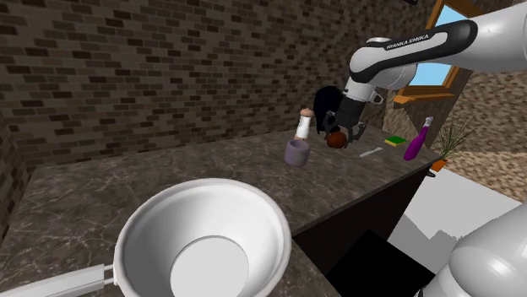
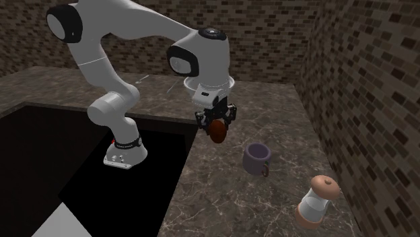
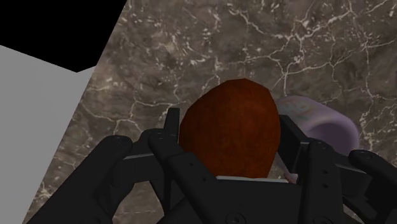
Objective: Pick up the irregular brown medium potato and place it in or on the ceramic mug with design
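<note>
Potato [image 3: 230,130], reddish-brown and egg-shaped, gripped in the black jaws, which are closed onto its two sides, up off the dark marbled tabletop [image 2: 229,209]. In the second exterior view, at 10 o'clock from the mug [image 2: 256,158] and apart from it. Mug pale purple, upright, mouth upward, handle toward 5 o'clock in that view; inside, just its own dim purple wall. At 4 o'clock from the mug, well apart, a white grinder [image 2: 316,200] with a tan knob on top. In the shoulder view, same grinder at 12 o'clock from the mug, close behind; touching or not, impossible to tell. At 3 o'clock from the potato in that view: green sponge [image 1: 394,141], then purple spray bottle [image 1: 414,145], then a plant [image 1: 452,139] past the tabletop's end. Nearest the shoulder camera, at 7 o'clock from the mug, a large white pot [image 1: 156,224], its bare white bottom showing.
</note>
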`<state>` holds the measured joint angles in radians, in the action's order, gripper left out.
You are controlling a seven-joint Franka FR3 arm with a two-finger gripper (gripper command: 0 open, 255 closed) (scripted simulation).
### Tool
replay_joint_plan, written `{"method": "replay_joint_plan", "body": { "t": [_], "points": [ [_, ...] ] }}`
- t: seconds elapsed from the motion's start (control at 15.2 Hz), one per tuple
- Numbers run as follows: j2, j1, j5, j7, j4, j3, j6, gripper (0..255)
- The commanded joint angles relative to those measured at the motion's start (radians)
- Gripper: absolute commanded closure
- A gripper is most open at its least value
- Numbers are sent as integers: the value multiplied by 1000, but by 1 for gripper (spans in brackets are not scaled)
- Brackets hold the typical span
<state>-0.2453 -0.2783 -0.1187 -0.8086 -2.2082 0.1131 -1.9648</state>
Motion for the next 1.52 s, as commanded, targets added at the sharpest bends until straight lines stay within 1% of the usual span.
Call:
{"method": "replay_joint_plan", "body": {
  "t": [0.0, 0.13, 0.4, 0.79, 0.86, 0.92, 1.45],
  "points": [
    [-5, -1, 2, -3, 23, 1, 28, 255],
    [-9, -1, 3, -5, 39, 0, 48, 255],
    [144, 14, -15, -23, 205, -10, 60, 255],
    [381, 28, -36, -53, 499, -24, 115, 255],
    [422, 29, -39, -58, 556, -26, 129, 255],
    [484, 31, -42, -67, 641, -29, 152, 255],
    [494, 32, -48, -53, 548, -31, 50, 255]
  ]
}}
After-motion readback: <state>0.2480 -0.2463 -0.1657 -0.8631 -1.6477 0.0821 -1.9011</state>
